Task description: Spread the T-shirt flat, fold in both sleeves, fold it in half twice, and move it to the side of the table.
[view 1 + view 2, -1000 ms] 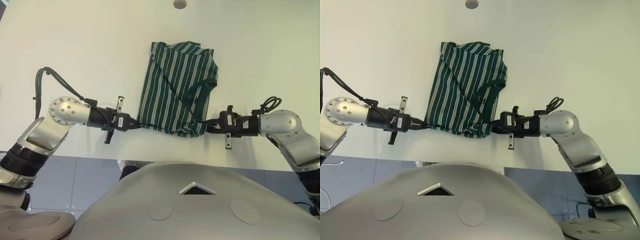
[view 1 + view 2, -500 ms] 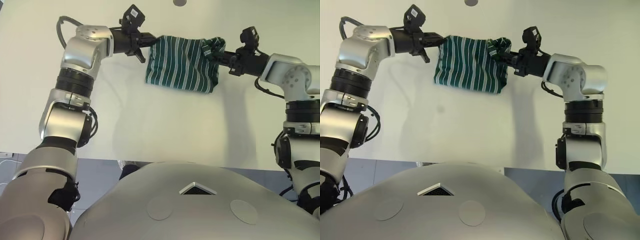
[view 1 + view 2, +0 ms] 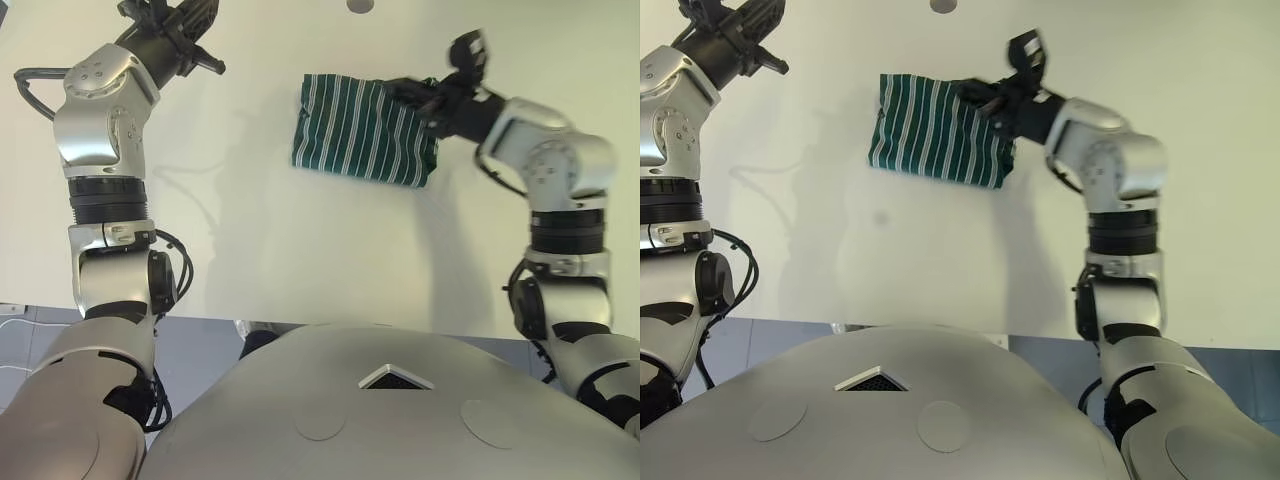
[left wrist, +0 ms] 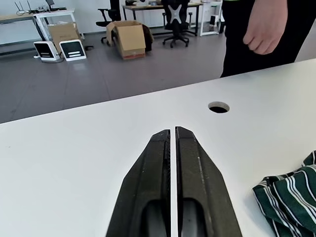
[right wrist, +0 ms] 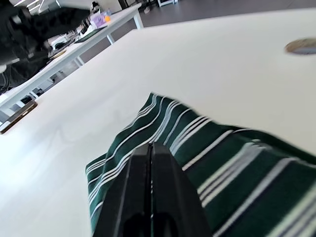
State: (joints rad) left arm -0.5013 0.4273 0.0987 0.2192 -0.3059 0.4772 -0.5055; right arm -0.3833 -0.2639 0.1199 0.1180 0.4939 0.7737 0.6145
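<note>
**Operator:** Report the surface, nearest edge outward.

**Technician:** The surface is white, smooth and matte. The T-shirt lies on its far half, right of centre. A round grommet is set in the surface beyond the T-shirt, near the far edge.

**Operator:** Condition of the T-shirt?

**Technician:** Dark green with thin white stripes. It is folded into a compact, roughly rectangular stack and lies flat. Its right edge is bunched and rounded.

**Operator:** End effector status?

**Technician:** The right end effector has its fingers pressed together, tips above the T-shirt, near the middle of its far edge. Whether fabric is pinched between them cannot be determined. The left end effector is closed on nothing and is above the surface, well to the left of the T-shirt.

**Operator:** Beyond the surface?

**Technician:** A grey floor, with a cardboard box and an office chair standing on it.
</note>
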